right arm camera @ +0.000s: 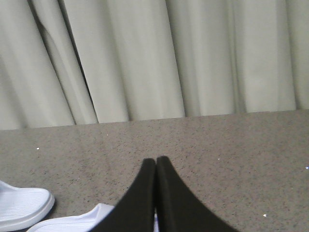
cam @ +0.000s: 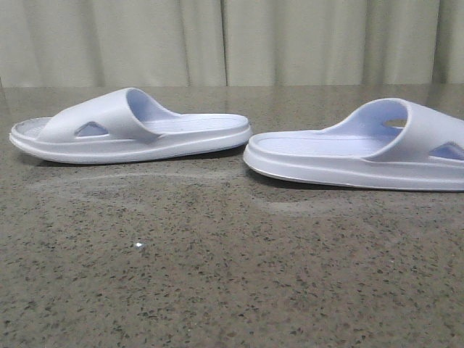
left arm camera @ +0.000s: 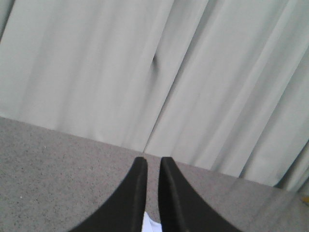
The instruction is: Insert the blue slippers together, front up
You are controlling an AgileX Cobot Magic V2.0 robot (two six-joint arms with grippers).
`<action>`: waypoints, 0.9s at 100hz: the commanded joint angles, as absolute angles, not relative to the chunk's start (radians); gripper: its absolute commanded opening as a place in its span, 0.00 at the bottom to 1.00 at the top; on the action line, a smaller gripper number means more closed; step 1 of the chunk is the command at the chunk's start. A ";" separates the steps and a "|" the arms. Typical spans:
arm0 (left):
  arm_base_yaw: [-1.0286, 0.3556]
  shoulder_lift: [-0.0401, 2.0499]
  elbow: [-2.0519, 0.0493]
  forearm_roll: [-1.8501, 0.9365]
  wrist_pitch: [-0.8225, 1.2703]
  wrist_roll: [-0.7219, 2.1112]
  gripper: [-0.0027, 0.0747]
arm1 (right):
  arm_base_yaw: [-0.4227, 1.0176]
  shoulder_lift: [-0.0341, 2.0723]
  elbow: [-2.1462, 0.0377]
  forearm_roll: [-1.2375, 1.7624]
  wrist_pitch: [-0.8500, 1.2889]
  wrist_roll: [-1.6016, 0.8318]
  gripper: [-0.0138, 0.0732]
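Lying flat on the speckled tabletop [cam: 217, 275], the two blue slippers [cam: 130, 127] sit heel to heel, close but apart. The left end effector [left arm camera: 153, 164] is open a crack, holding nothing. The right end effector [right arm camera: 155, 164] is closed, empty.

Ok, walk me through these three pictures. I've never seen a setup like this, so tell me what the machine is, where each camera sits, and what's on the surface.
It is a two-armed robot at a speckled stone table. The front view looks forward over the table toward a pale curtain. Two blue slippers lie there apart, soles down, heels toward each other: the left slipper and the right slipper. The other two pictures come from cameras on the wrists. The dark curved shapes are the jaws. The left gripper shows a narrow gap with nothing between the tips; a bit of slipper shows below. The right gripper is shut and empty. Neither arm holds anything.
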State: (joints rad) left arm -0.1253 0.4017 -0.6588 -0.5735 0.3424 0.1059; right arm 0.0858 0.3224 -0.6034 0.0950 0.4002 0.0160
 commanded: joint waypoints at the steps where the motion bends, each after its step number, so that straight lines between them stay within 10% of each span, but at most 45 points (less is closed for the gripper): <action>1: -0.132 0.474 -0.719 -0.584 0.342 0.105 0.06 | 0.080 0.386 -0.672 0.149 0.366 0.011 0.04; 19: -0.132 0.524 -0.719 -0.605 0.369 0.105 0.12 | 0.080 0.421 -0.673 0.296 0.374 0.011 0.24; 44: -0.132 0.538 -0.717 -0.610 0.374 0.105 0.63 | 0.080 0.436 -0.673 0.369 0.366 0.011 0.74; 90: -0.132 0.639 -0.647 -0.659 0.337 -0.034 0.73 | 0.080 0.438 -0.671 0.377 0.353 0.011 0.75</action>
State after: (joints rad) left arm -0.1253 0.5832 -0.6400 -0.6092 0.4270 0.0109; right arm 0.0858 0.4220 -0.6375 0.3636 0.4383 0.0160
